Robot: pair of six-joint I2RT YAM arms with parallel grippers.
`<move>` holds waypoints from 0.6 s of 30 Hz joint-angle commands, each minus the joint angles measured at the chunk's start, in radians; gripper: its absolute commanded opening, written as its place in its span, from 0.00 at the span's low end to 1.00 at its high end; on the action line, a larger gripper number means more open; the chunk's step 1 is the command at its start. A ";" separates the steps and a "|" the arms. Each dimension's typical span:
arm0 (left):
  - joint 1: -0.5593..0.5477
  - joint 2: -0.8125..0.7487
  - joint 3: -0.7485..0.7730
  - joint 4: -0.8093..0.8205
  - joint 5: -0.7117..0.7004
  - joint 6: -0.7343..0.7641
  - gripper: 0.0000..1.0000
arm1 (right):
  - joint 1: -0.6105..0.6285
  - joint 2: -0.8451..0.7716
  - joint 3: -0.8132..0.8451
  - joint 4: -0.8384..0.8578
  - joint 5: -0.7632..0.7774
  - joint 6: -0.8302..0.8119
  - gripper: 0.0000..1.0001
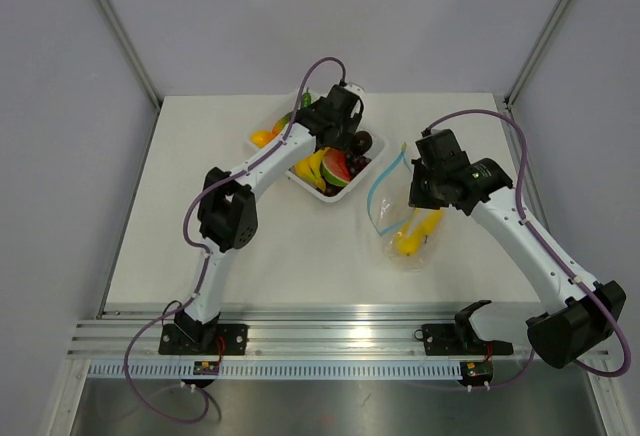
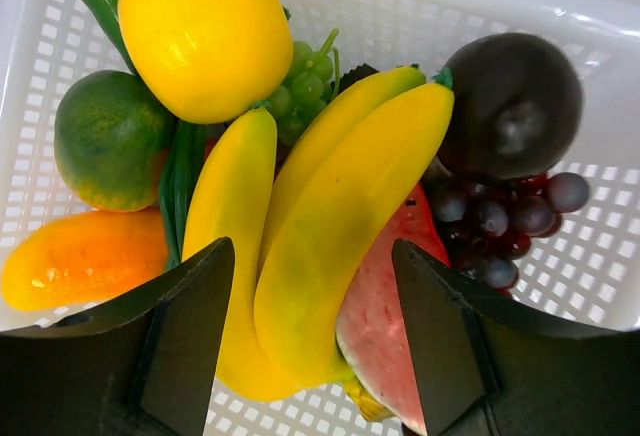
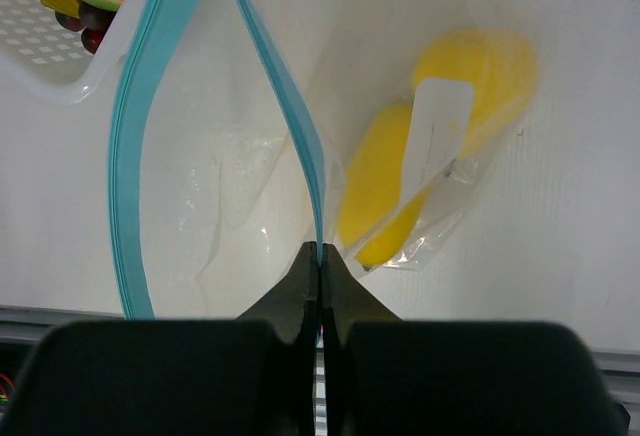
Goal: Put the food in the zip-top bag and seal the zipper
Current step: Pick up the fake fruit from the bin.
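Dark fingers [image 2: 170,346] of the left jaws fill the bottom of the left wrist view, spread wide and holding nothing. Three bananas [image 2: 340,226] lie side by side in the gap between them, in a white basket [image 2: 600,286]. The left finger's edge overlaps the nearest banana, but I cannot tell whether they touch. Around the bananas sit a round yellow fruit [image 2: 205,36], a green lime [image 2: 105,141], an orange piece [image 2: 80,256], a watermelon slice [image 2: 385,306], a dark plum [image 2: 515,106] and purple grapes [image 2: 510,221].

At the right wrist, the right jaws are pinched together on one strip of the zipper [image 3: 295,126]. The other strip bows away to the left, so the mouth of the zip-top bag [image 3: 230,186] gapes. Yellow pieces [image 3: 480,66] lie inside the bag, right of the jaws.

From above, the bag lies on the bench [image 1: 250,266] just right of the basket, its mouth toward the basket. The right jaws hang over the bag's far right part and the left jaws over the basket.
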 commanded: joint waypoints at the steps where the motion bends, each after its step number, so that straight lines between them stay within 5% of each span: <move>1: 0.002 0.031 0.047 0.016 -0.080 0.043 0.66 | 0.003 0.003 -0.002 0.033 -0.014 0.012 0.00; 18: -0.052 0.056 -0.046 0.060 -0.306 0.171 0.63 | 0.003 0.017 -0.017 0.059 -0.025 0.012 0.00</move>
